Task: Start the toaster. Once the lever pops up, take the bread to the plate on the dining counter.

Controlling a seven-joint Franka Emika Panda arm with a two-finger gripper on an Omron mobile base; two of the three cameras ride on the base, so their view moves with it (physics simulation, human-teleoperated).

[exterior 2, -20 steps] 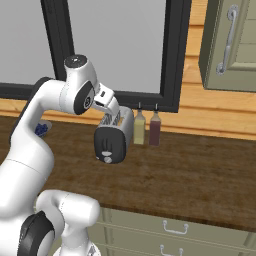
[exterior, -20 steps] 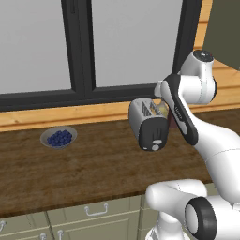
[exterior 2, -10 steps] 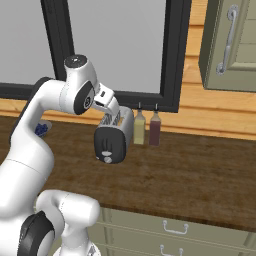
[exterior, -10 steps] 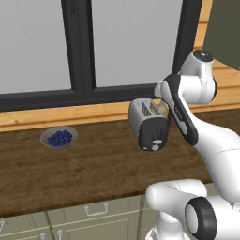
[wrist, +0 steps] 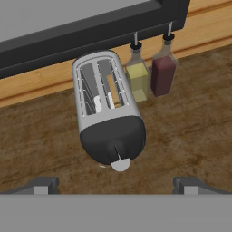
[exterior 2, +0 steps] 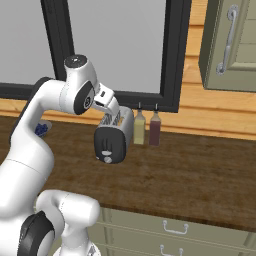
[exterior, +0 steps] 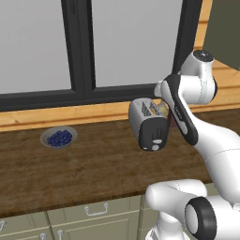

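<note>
Left base view
toaster (exterior: 149,124): centre right of the frame, on the dark wood tabletop (exterior: 93,164), its dark end panel facing the camera.
arm: rises from the lower right, bends over just right of the toaster.
bowl of blueberries (exterior: 58,138): centre left, well apart from the toaster.

Right base view
toaster (exterior 2: 113,137): left of centre, partly behind the wrist.
bottles: a pale one (exterior 2: 139,128) and a dark red one (exterior 2: 155,129) just right of the toaster, below the window frame (exterior 2: 172,60).
cabinet door (exterior 2: 230,45): upper right.

Hand view
end effector (wrist: 116,185): fingertips (wrist: 43,185) spread wide apart at the bottom corners, holding nothing, above the tabletop.
toaster (wrist: 108,108): centre, slots up.
bread (wrist: 113,89): golden slice in the right slot.
lever (wrist: 120,164): pale tab at the panel's lower end, between the fingertips.
</note>
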